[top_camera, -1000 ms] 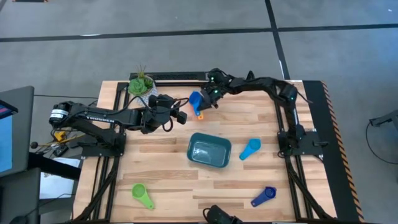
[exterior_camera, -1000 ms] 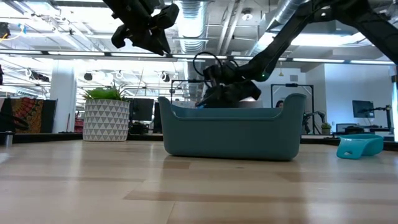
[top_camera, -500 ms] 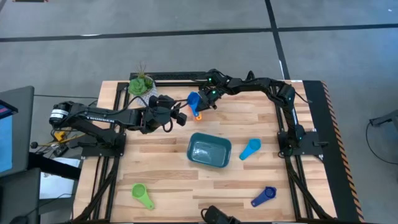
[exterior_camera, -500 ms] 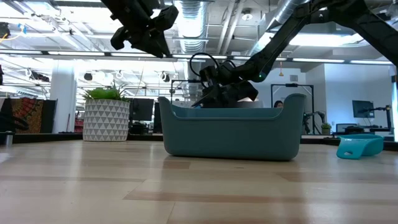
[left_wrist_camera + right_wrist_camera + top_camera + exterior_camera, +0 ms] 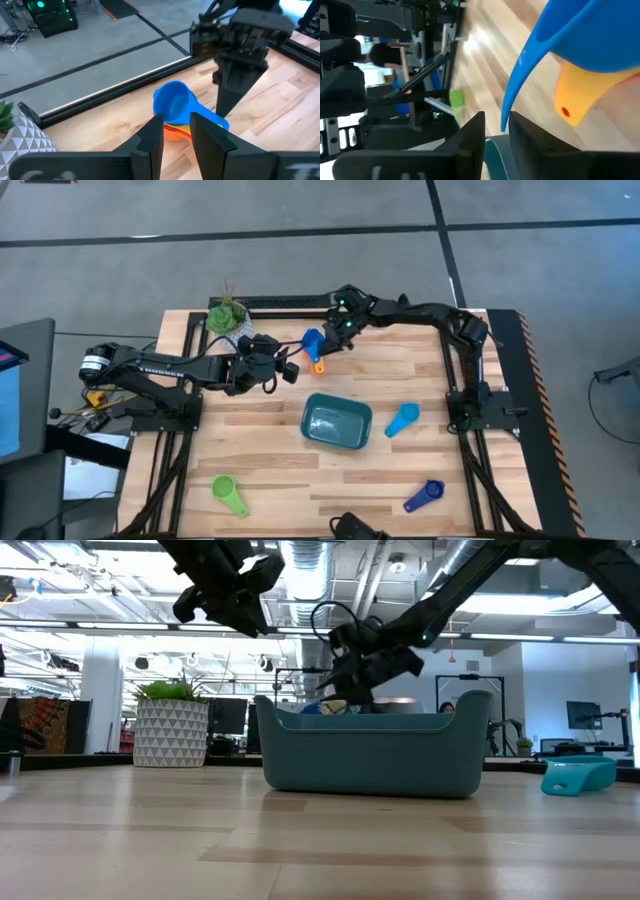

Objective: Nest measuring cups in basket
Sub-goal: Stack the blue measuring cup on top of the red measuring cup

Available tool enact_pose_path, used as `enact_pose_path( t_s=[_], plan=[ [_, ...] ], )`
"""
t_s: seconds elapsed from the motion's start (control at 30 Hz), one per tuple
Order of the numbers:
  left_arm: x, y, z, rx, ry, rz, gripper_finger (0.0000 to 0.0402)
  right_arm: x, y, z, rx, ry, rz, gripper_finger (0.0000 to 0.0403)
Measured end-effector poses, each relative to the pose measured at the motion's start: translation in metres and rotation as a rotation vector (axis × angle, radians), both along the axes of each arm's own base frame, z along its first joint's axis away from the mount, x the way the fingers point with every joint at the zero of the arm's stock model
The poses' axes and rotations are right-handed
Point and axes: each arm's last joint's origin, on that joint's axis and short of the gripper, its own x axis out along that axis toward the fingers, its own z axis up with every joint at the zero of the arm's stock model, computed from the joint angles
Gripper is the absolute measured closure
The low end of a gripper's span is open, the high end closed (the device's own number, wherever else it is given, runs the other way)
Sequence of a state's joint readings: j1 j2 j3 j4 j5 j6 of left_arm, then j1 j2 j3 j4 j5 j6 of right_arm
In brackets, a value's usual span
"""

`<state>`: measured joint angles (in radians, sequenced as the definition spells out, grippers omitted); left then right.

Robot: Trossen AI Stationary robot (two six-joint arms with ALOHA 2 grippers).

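Note:
A blue measuring cup (image 5: 312, 342) is on or just above an orange cup (image 5: 320, 363) near the table's far edge; the left wrist view shows the blue cup (image 5: 172, 101) with orange and red under it. My right gripper (image 5: 331, 340) is part open around the blue cup's handle. My left gripper (image 5: 286, 370) hovers left of the stack, narrowly open and holding nothing. The teal basket (image 5: 337, 422) stands on its base at mid table and holds no cup. Light blue (image 5: 401, 419), dark blue (image 5: 424, 496) and green (image 5: 228, 494) cups lie on the wood. My right gripper is letting go of the blue cup's flat handle (image 5: 506, 116) between its two fingers (image 5: 231, 95), which come from above and point down. The bowl (image 5: 600, 35) sticks out beyond the fingers over the orange cup's handle (image 5: 577, 97). I cannot tell whether the cup is lifted off the stack.
A white patterned pot with a green plant (image 5: 228, 320) stands at the far left corner, close behind my left arm. The basket wall (image 5: 375, 755) hides the stack in the low view. Bare wood lies between the basket and the cups at the near edge.
My right gripper has risen a little; in the low view it now stands higher above the basket's rim. It has opened a little on the handle. My left arm has hardly moved.

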<state>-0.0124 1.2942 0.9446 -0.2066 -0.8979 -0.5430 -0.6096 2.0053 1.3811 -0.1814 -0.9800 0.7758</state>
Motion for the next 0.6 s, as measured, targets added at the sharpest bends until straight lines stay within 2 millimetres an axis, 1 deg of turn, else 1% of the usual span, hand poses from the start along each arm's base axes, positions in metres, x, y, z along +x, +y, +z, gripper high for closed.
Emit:
enact_pose_path(
  t_s=[0.2, 0.37, 0.5, 0.6],
  plan=[
    [0.000, 0.000, 0.000, -0.005, -0.012, 0.004, 0.0317, -0.018, 0.006, 0.005, -0.097, 0.132, -0.004, 0.0307],
    [0.001, 0.000, 0.001, -0.005, -0.023, 0.005, 0.0317, -0.027, 0.010, -0.003, -0.164, 0.256, 0.013, 0.0322],
    [0.001, 0.000, 0.001, 0.004, -0.010, 0.001, 0.0317, -0.033, 0.009, -0.007, -0.252, 0.339, 0.008, 0.0334],
    [0.000, 0.000, 0.000, 0.016, 0.026, -0.006, 0.0317, -0.035, 0.008, -0.007, -0.280, 0.353, 0.011, 0.0337]
  ],
)
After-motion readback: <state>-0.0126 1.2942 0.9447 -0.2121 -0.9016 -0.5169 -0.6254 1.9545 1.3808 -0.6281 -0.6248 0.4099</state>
